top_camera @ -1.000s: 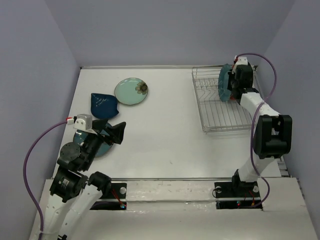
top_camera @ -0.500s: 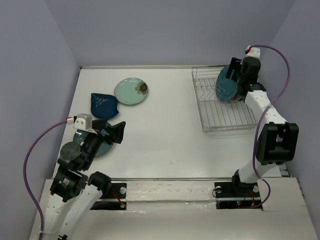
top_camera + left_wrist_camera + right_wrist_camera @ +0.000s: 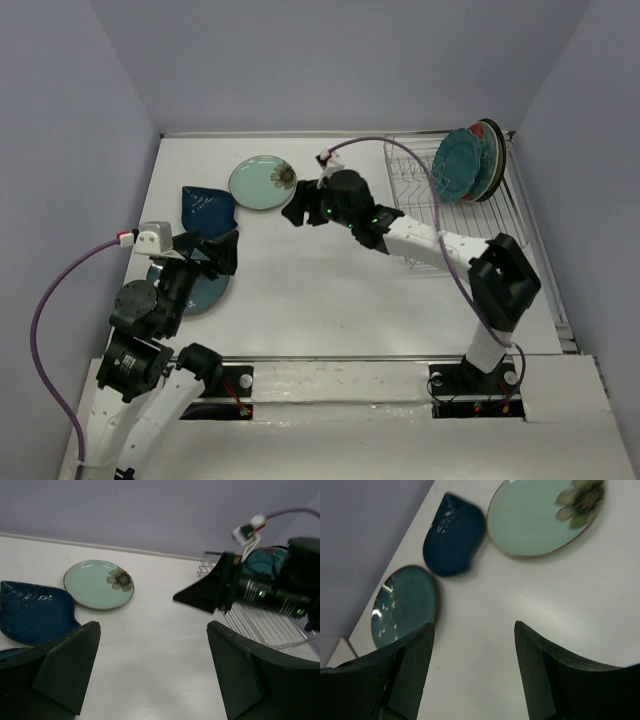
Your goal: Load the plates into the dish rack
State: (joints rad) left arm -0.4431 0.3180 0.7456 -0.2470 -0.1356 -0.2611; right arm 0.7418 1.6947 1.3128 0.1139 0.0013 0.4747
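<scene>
Three plates lie flat at the table's left: a pale mint one with a dark flower (image 3: 262, 183) (image 3: 98, 584) (image 3: 540, 522), a navy squarish one (image 3: 207, 210) (image 3: 32, 612) (image 3: 452, 532), and a blue-teal round one (image 3: 195, 290) (image 3: 405, 605). The dish rack (image 3: 450, 225) (image 3: 270, 627) stands at the right. A scalloped teal plate (image 3: 456, 167) stands upright at its far end, with more plates behind it. My right gripper (image 3: 296, 211) (image 3: 472, 626) hangs open and holds nothing, just right of the mint plate. My left gripper (image 3: 224, 253) (image 3: 155, 665) is wide open, holds nothing, and sits over the blue-teal plate's right edge.
The right arm (image 3: 420, 235) stretches low across the rack's near left corner towards the middle of the table. Lavender walls close in the table at the back and on both sides. Bare white tabletop (image 3: 330, 280) lies between the two grippers and the rack.
The right gripper has let go of the scalloped teal plate in the rack and swung left across the table to beside the mint plate. The left gripper has shifted slightly left.
</scene>
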